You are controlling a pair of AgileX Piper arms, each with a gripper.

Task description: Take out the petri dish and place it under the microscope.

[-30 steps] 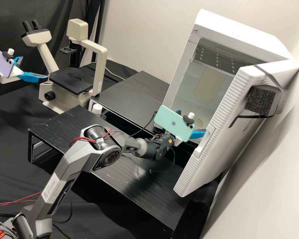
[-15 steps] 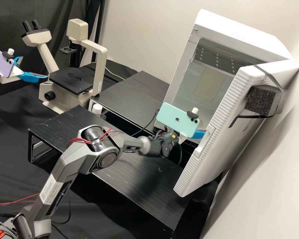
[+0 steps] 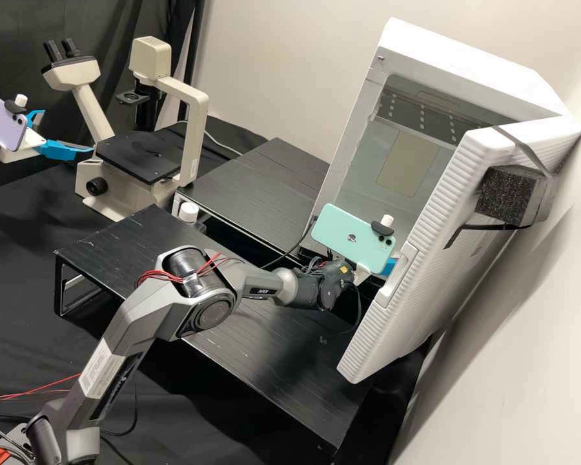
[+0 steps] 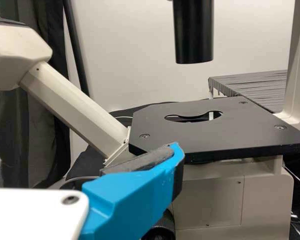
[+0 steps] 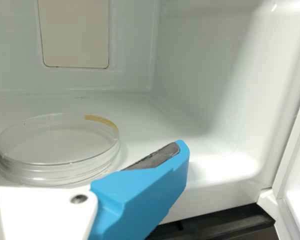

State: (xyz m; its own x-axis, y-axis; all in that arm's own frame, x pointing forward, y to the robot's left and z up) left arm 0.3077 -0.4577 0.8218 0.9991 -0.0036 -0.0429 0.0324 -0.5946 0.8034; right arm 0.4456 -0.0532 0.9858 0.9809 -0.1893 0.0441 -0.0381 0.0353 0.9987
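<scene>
High view: microscope (image 3: 192, 139) at back left on the bench (image 3: 19, 297); cabinet (image 3: 347, 169) at right, its door (image 3: 426, 271) standing out at the cabinet's right. Rear stand (image 3: 258, 187) between microscope and cabinet; front stand (image 3: 290, 355) before the rear stand, under my right arm (image 3: 206, 313). Right wrist view: petri dish (image 5: 55, 172) inside the cabinet, on its floor (image 5: 165, 125). My right claw (image 3: 390, 266) at the cabinet opening, near the dish. My left claw (image 3: 68, 132) at the left of the microscope's stage (image 3: 126, 155).

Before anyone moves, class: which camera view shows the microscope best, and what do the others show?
The high view: it takes in the microscope from eyepieces to base. The left wrist view shows its black stage closer; the right wrist view looks into the white chamber.
</scene>
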